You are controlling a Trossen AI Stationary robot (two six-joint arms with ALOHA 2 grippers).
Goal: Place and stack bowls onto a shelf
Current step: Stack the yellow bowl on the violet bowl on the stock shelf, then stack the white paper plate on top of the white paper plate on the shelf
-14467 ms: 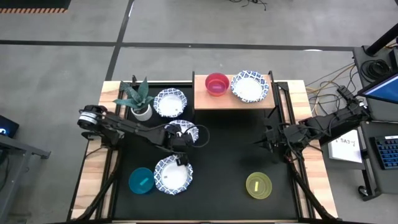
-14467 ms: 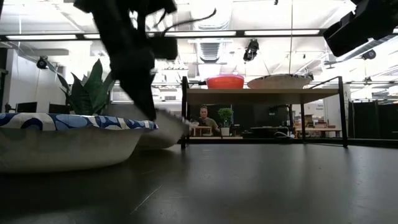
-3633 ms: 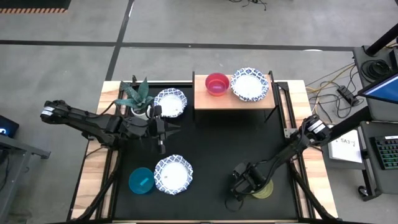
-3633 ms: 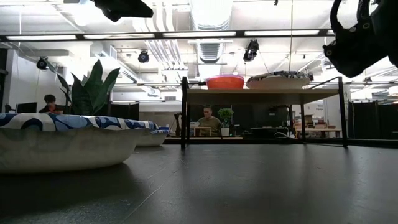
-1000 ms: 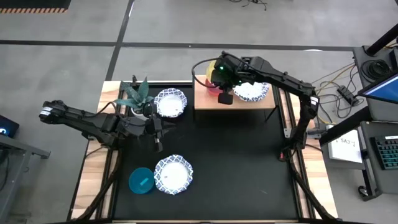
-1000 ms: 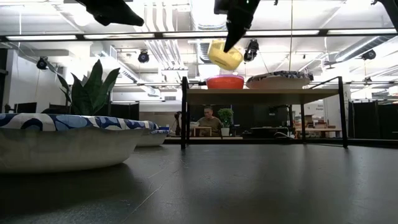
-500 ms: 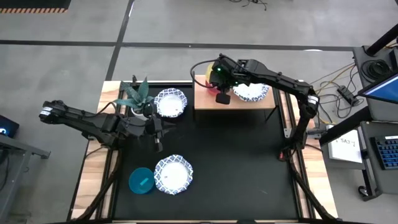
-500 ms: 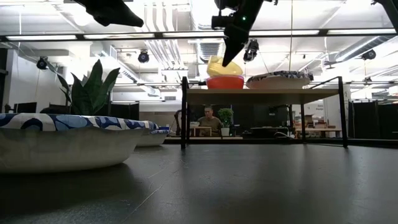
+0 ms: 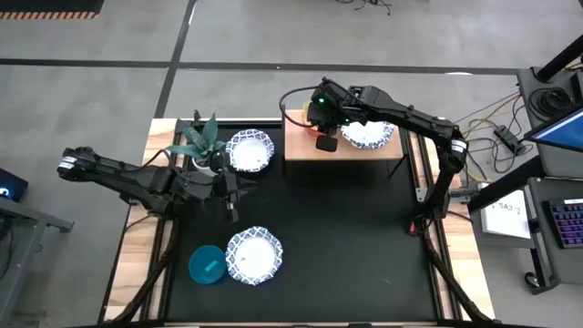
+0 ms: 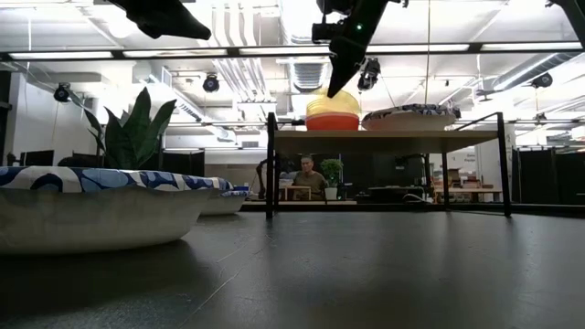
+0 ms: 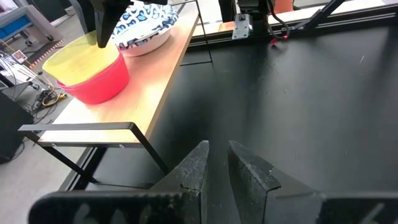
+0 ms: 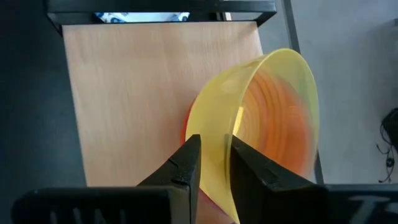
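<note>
The yellow-green bowl (image 10: 332, 103) is held tilted over the red bowl (image 10: 332, 122) at the left end of the light-wood shelf (image 9: 301, 146). My right gripper (image 12: 214, 158) is above the shelf and shut on this bowl; it also shows in the low view (image 10: 331, 89). White blue-rimmed bowls (image 9: 369, 132) rest on the shelf's right half. My left gripper (image 9: 230, 208) hangs shut and empty above the table, near the plant. The purple bowl is out of view. My right gripper holds the yellow-green bowl by its rim and wall (image 12: 211, 127), one finger inside the bowl and one outside. The fingers come from above, slanting down. The bowl is tilted over the red bowl (image 12: 186, 134) on the shelf.
A potted green plant (image 9: 199, 141) and a white blue-rimmed bowl (image 9: 249, 150) stand at the far left. Another white bowl (image 9: 253, 256) and the teal bowl (image 9: 207, 264) sit near the front left. People sit in the room behind the table.
My right gripper has gone down over the shelf's left end with the yellow-green bowl. The bowl hung tilted above the red bowl a second ago and is still tilted over it now. The gripper stays shut on it.
</note>
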